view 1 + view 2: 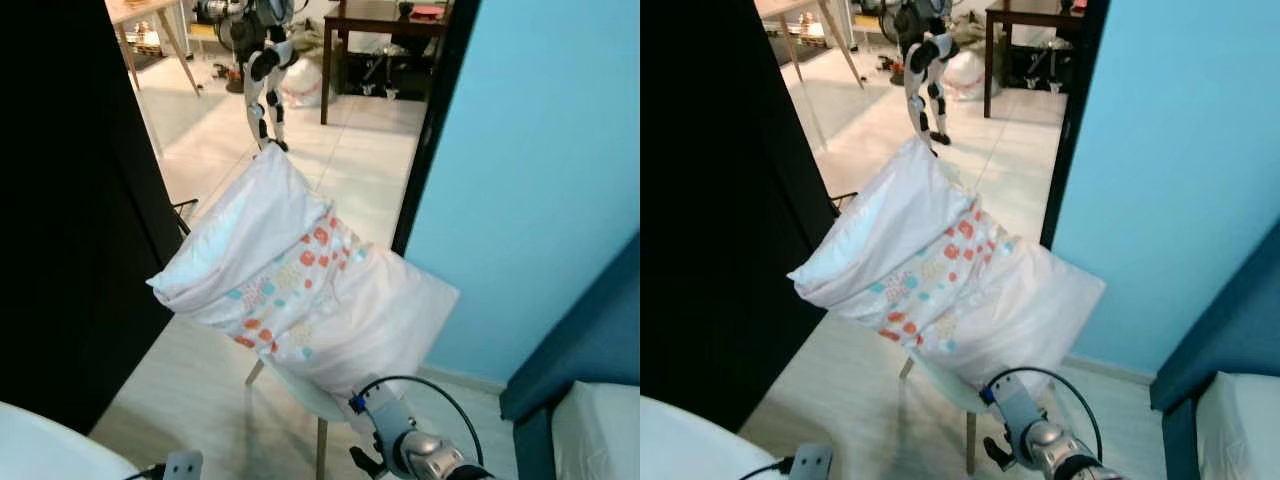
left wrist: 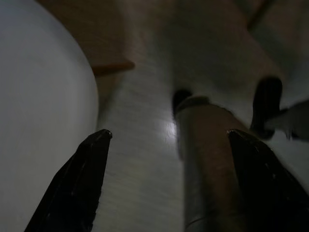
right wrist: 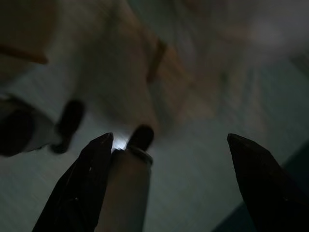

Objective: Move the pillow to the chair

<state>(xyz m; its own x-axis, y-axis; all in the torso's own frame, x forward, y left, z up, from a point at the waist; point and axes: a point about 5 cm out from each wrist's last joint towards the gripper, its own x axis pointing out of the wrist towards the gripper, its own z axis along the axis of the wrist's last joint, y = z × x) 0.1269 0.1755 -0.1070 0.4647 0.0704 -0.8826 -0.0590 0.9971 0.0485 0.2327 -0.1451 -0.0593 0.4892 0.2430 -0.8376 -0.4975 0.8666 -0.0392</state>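
Note:
A big white pillow (image 1: pixel 300 285) with a band of red, orange and teal dots lies tilted on a light chair (image 1: pixel 300 392), one corner raised toward the far left. The chair's seat edge and wooden legs (image 1: pixel 322 450) show beneath it. My right arm's wrist (image 1: pixel 415 450) hangs low just in front of the chair. In the right wrist view my right gripper (image 3: pixel 166 140) is open, its black fingers (image 3: pixel 84 188) spread over the dim floor. My left gripper (image 2: pixel 169 135) is open too, hanging beside a pale rounded surface (image 2: pixel 38 121).
A black panel (image 1: pixel 70 200) stands on the left, a light blue wall (image 1: pixel 540 170) on the right. A dark blue bed frame with a white mattress (image 1: pixel 600 430) sits at the lower right. Beyond the doorway stand another robot (image 1: pixel 265 70), a dark table (image 1: pixel 385 30) and a wooden table.

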